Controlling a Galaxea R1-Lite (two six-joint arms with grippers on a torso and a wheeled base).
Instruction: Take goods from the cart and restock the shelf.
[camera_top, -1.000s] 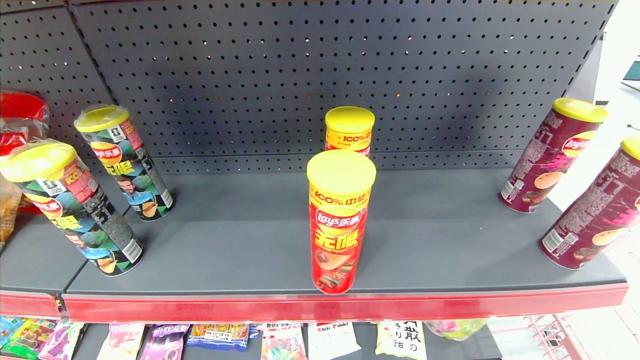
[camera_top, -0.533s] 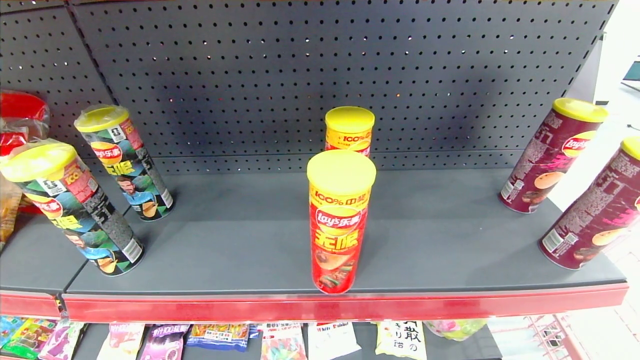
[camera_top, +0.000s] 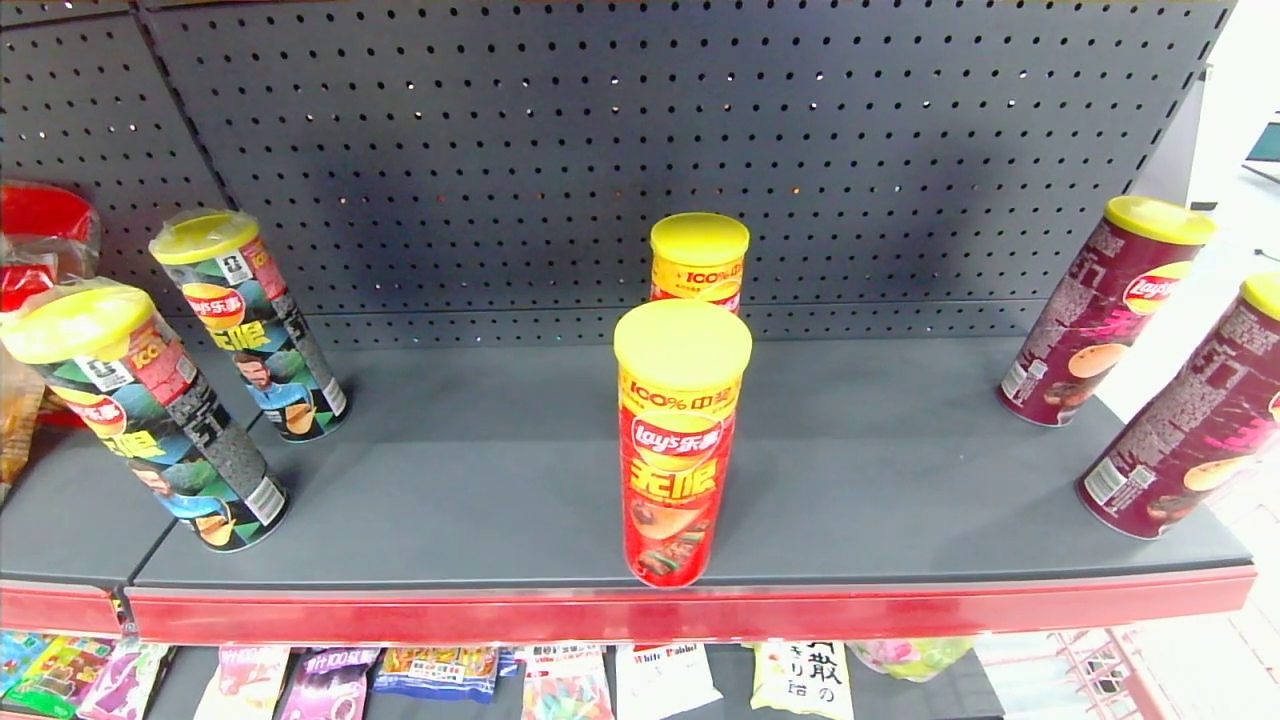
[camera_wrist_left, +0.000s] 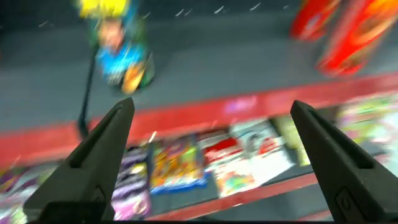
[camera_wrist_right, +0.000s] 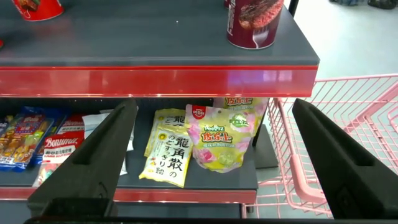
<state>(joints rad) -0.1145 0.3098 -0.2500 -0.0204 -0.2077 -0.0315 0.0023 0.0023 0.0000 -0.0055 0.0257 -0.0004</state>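
Jaws stand wide and empty on both the left gripper (camera_wrist_left: 211, 112) and the right gripper (camera_wrist_right: 211, 118), facing the shelf (camera_top: 640, 612) front. Pink cart (camera_wrist_right: 348, 143) lies low to the right, nearest the right arm; its goods cannot be made out. Two red cans stand upright mid-shelf.
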